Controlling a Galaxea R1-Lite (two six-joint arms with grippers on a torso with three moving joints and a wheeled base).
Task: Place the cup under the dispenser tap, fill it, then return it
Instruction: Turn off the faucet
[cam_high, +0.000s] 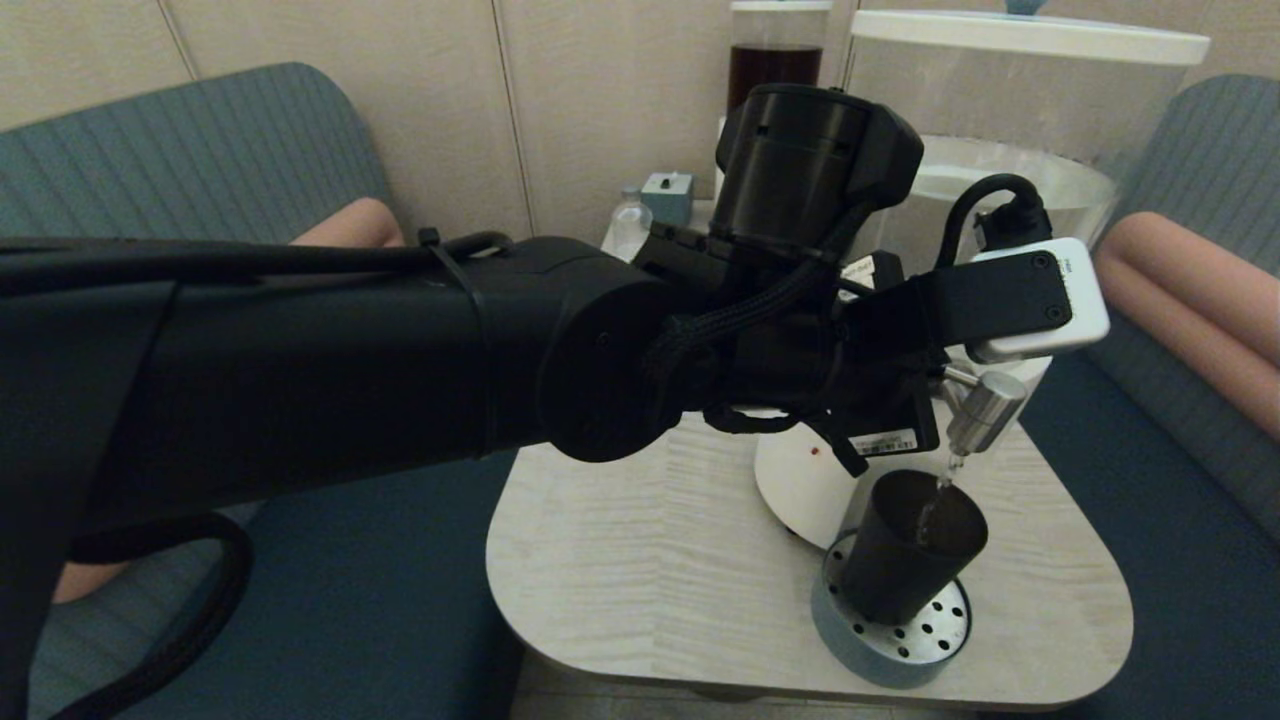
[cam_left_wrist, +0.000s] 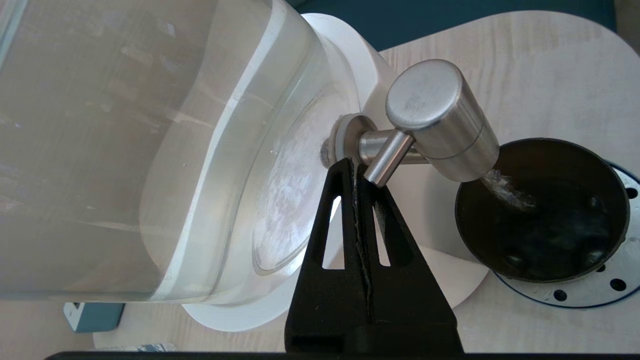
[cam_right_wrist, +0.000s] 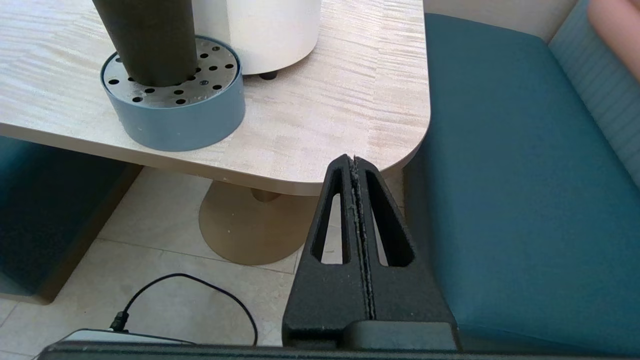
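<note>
The dark tumbler cup stands on a round perforated drip tray right under the brushed-steel dispenser tap. A thin stream of water runs from the tap into the cup, which holds some liquid. My left gripper is shut and empty, its tips touching the tap's small steel lever beside the clear tank. My right gripper is shut, parked low off the table's near right corner, with the cup ahead of it.
The white-based dispenser fills the table's back right. Behind it stand a slimmer dark-liquid dispenser, a small clear bottle and a grey-blue box. Teal benches flank the table. A cable lies on the floor.
</note>
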